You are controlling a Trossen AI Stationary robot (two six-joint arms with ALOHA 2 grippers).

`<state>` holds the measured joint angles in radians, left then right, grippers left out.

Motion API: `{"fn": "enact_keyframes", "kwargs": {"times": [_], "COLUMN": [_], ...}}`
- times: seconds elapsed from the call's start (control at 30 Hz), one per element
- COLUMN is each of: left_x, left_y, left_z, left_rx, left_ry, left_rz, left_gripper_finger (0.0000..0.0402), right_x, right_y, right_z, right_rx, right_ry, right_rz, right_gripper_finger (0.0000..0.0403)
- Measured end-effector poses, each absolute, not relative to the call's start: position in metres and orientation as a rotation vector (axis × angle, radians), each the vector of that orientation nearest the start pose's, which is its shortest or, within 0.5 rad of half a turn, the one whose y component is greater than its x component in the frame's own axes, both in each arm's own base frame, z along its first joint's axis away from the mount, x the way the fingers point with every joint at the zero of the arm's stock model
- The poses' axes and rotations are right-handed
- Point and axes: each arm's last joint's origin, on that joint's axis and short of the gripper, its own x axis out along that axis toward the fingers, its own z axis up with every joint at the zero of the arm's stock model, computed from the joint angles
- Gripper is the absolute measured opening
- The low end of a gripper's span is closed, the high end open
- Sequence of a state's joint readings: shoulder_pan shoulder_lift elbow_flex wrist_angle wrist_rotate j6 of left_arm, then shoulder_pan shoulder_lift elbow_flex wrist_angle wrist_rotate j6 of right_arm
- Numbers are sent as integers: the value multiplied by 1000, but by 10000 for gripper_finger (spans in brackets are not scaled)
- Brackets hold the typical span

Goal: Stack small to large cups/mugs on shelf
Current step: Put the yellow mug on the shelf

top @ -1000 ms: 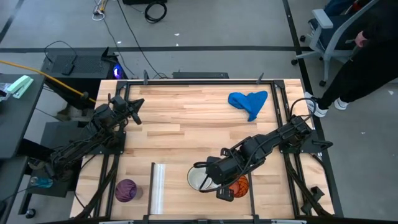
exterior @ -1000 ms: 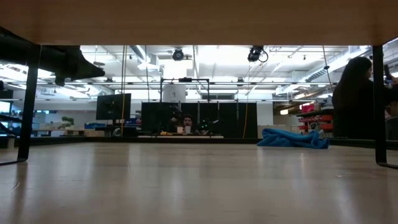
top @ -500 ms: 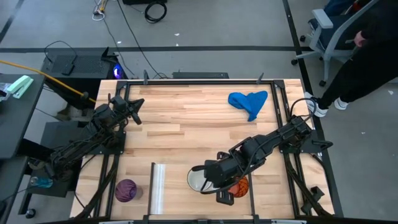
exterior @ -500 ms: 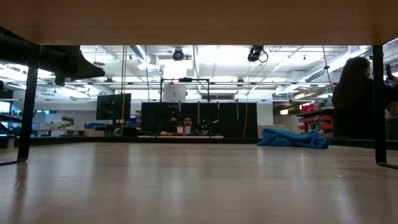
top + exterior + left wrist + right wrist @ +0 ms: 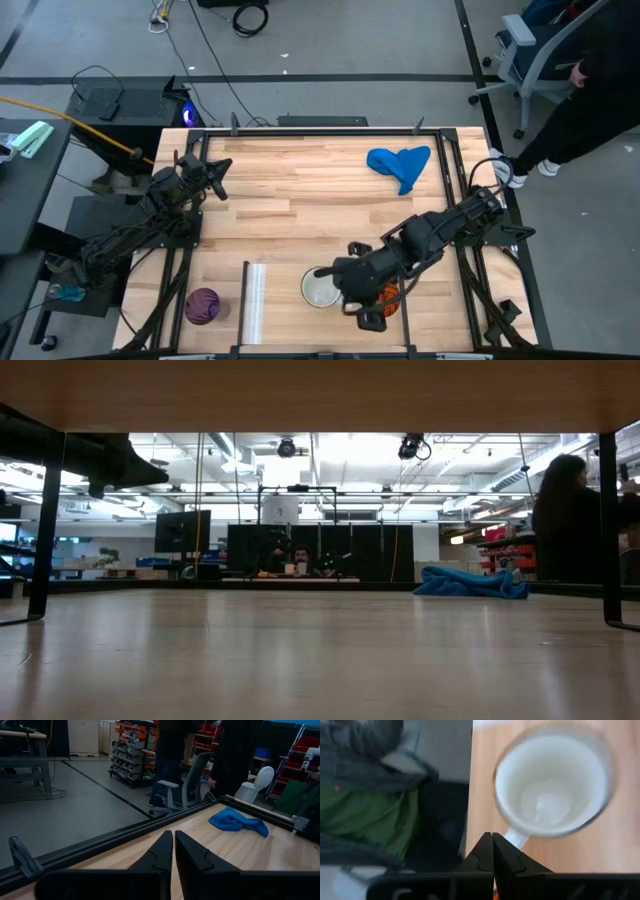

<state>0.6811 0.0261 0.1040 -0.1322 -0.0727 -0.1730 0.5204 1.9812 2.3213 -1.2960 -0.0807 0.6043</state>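
Observation:
The white mug point(image 5: 320, 290) stands upright, mouth up, on the wooden board near the table's near edge, right of the pale upright strip point(image 5: 253, 300). It also shows from above in the right wrist view point(image 5: 552, 785). The orange patterned cup point(image 5: 388, 297) stands right of the mug, half hidden under my right arm. The purple patterned cup point(image 5: 203, 305) stands left of the strip. My right gripper point(image 5: 343, 294) is shut and empty beside the mug, between it and the orange cup. My left gripper point(image 5: 218, 176) is shut and empty at the far left point(image 5: 173, 836). My right gripper's shut fingertips point(image 5: 492, 840) come from above, slanting toward the table's left, and show near the white mug's handle point(image 5: 516, 838) in the picture. I cannot tell how high above it they are or whether they touch it. The mug stands upright on the board.
A blue cloth point(image 5: 400, 165) lies at the far right of the table; it also shows in the low view point(image 5: 470, 582). A dark frame rail point(image 5: 330, 128) runs round the table. A person stands beyond the right edge point(image 5: 590, 100). Bare board lies in the middle point(image 5: 300, 210).
My right gripper has drawn back from over the white mug toward the table's right edge. The mug, half covered before, now shows almost whole and stands where it was.

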Motion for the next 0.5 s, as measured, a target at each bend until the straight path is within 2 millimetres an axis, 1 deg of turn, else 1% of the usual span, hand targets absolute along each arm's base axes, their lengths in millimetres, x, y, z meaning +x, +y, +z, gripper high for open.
{"fn": "enact_keyframes", "kwargs": {"times": [0.1, 0.2, 0.33, 0.5], "left_x": [70, 70, 70, 70], "left_y": [60, 60, 60, 60], "left_z": [184, 184, 184, 184], "left_rx": [-181, -180, -181, -181], "left_ry": [-13, -13, -13, -12], "left_rz": [756, 756, 756, 756], "left_gripper_finger": [28, 24, 26, 33], "right_x": [338, 341, 348, 361], "right_y": [192, 186, 177, 155], "right_z": [420, 427, 427, 421], "right_rx": [261, 178, 66, -2], "right_ry": [955, 869, 837, 851], "right_rz": [252, 274, 301, 259], "right_gripper_finger": [2, 5, 26, 69]}}
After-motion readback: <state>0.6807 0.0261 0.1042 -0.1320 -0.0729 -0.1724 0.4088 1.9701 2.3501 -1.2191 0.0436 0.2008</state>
